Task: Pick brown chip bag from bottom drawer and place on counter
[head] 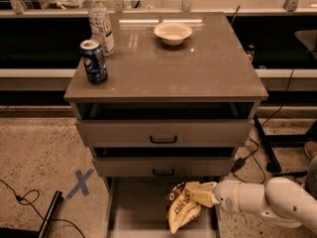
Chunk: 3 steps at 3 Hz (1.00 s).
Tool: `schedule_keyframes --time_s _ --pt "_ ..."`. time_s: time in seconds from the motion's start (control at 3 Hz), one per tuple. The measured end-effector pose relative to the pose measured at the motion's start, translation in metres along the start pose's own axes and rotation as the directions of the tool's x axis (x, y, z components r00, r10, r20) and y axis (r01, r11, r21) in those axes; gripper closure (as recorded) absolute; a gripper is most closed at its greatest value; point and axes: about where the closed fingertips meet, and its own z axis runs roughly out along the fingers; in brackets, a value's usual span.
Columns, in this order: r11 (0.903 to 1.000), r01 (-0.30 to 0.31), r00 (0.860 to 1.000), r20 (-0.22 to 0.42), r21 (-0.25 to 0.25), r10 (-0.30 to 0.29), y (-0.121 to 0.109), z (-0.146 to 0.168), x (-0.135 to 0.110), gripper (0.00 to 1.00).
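Observation:
The brown chip bag (pixel 182 206) is dark brown with a pale yellow end and dark brown lettering. It hangs over the right part of the open bottom drawer (pixel 138 212), the pulled-out tray at the cabinet's foot. My gripper (pixel 202 196) comes in from the right on a white arm and is shut on the bag's upper end, holding it above the drawer floor. The counter (pixel 198 63) is the glossy grey-brown top above the two upper drawers.
On the counter stand a blue soda can (pixel 94 62) and a water bottle (pixel 101 24) at the left, and a pale bowl (pixel 173 32) at the back. A blue X mark (pixel 80 183) and cables lie on the floor at the left.

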Motion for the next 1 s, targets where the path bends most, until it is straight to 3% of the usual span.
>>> schedule_keyframes --time_s 0.33,0.67,1.0 --pt "1.0 0.0 1.0 0.0 0.0 0.0 0.0 0.0 0.0 1.0" --pt "0.9913 0.008 0.993 0.114 -0.131 0.007 0.022 -0.013 -0.046 1.0" --pt "0.9683 0.087 0.981 0.191 -0.234 -0.042 0.061 -0.033 -0.095 1.0"
